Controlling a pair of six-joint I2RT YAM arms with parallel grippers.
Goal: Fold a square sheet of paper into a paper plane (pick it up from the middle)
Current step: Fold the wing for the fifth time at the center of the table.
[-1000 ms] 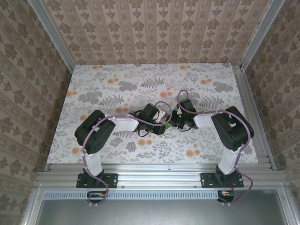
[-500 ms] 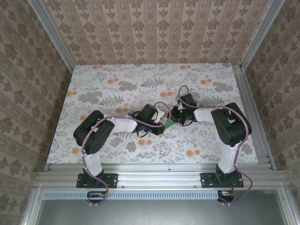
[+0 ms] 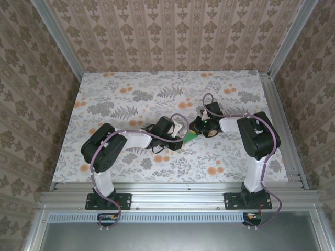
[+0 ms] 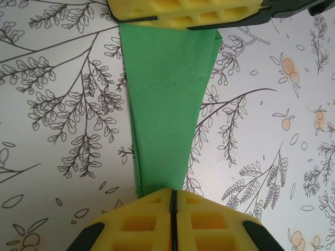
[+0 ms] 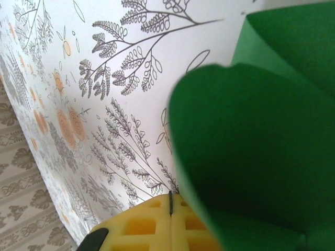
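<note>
Green paper (image 4: 167,110) up first: matte, plain, no print, folded into a long wedge that is wide at the far end and tapers to a narrow tip, with a darker doubled edge down its left side. The left gripper (image 4: 174,196) has its yellow, waffle-moulded pads pressed together on that narrow tip. At the wide end the right gripper (image 4: 183,14) pinches it too, pads tight. From the right wrist the sheet bulges in a soft curve over them. From above, it's a small green sliver strung between the two black grippers, near the middle of the table (image 3: 104,94). The tabletop is a smooth print of grey ferns and orange blossoms, edged by aluminium rails (image 3: 178,189). Brown damask-patterned walls (image 3: 172,36) stand on three sides.
</note>
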